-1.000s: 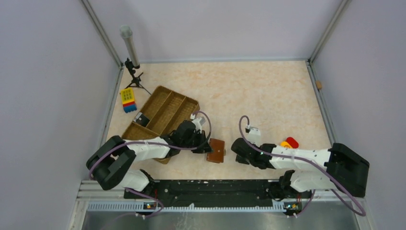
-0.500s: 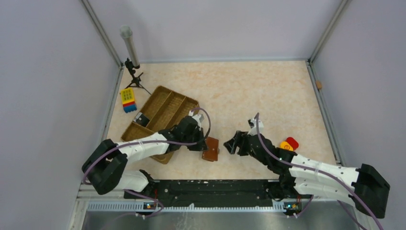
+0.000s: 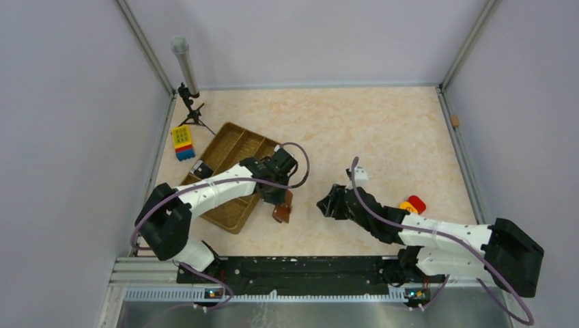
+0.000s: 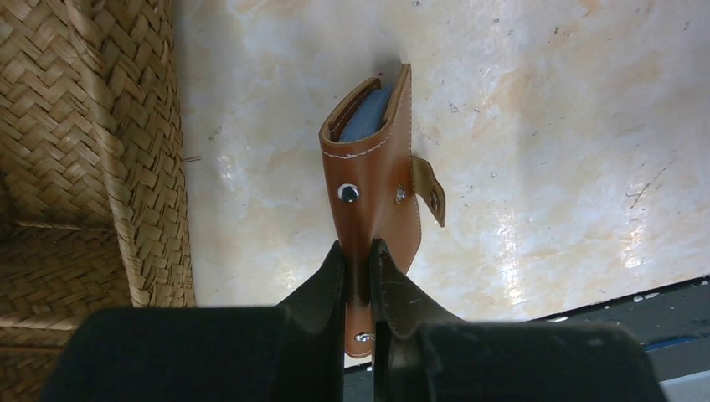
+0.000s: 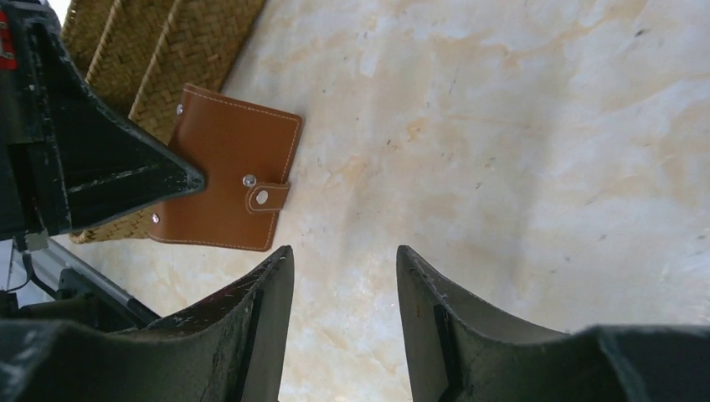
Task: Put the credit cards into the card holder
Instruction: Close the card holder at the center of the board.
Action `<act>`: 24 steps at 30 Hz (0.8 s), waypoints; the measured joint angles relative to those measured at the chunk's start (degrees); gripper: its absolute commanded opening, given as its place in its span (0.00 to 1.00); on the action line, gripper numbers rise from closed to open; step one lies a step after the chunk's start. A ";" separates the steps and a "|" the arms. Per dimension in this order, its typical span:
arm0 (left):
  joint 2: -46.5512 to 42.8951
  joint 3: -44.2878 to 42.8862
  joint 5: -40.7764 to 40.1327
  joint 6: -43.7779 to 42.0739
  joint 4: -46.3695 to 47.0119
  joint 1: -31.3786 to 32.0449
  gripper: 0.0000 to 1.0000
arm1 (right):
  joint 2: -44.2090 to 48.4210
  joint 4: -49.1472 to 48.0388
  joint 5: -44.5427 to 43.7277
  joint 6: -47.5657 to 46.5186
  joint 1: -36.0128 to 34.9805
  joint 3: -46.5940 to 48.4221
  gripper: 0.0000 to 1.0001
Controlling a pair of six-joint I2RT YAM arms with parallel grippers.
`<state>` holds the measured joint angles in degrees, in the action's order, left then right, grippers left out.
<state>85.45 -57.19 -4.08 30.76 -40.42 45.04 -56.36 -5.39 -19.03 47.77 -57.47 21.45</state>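
The brown card holder (image 4: 377, 180) stands on edge above the table, pinched at its lower end by my left gripper (image 4: 357, 251), which is shut on it. A bluish-grey credit card (image 4: 369, 114) shows inside the holder's open far end. From above, the card holder (image 3: 282, 212) hangs beside the tray's near corner under the left gripper (image 3: 276, 200). My right gripper (image 3: 326, 204) is open with nothing between its fingers, to the right of the holder and apart from it. In the right wrist view the card holder (image 5: 228, 180) lies up-left of the right gripper (image 5: 343, 255).
The woven compartmented tray (image 3: 229, 154) lies left of the holder, with a small dark item (image 3: 200, 169) in one compartment. A yellow-and-blue block (image 3: 182, 142) sits by the left wall below a small tripod (image 3: 191, 109). Red and orange pieces (image 3: 413, 203) lie behind the right arm.
The left gripper has carried the card holder up and left toward the tray, turning it on edge. The right gripper opened, moved slightly left, then narrowed a little.
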 measured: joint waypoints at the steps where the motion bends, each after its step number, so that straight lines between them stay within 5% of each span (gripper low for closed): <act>1: 0.90 -0.98 -0.35 -0.52 -0.98 0.04 0.00 | -2.25 -0.11 0.66 1.44 0.00 0.85 0.48; 24: 3.85 -4.04 -0.61 -4.59 -3.23 0.46 0.00 | -33.99 -15.61 9.25 16.61 -1.38 14.64 0.41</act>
<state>89.30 -61.23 -4.69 26.17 -43.66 45.50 -90.35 -20.99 -9.78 64.38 -58.85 36.10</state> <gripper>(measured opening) 0.108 0.441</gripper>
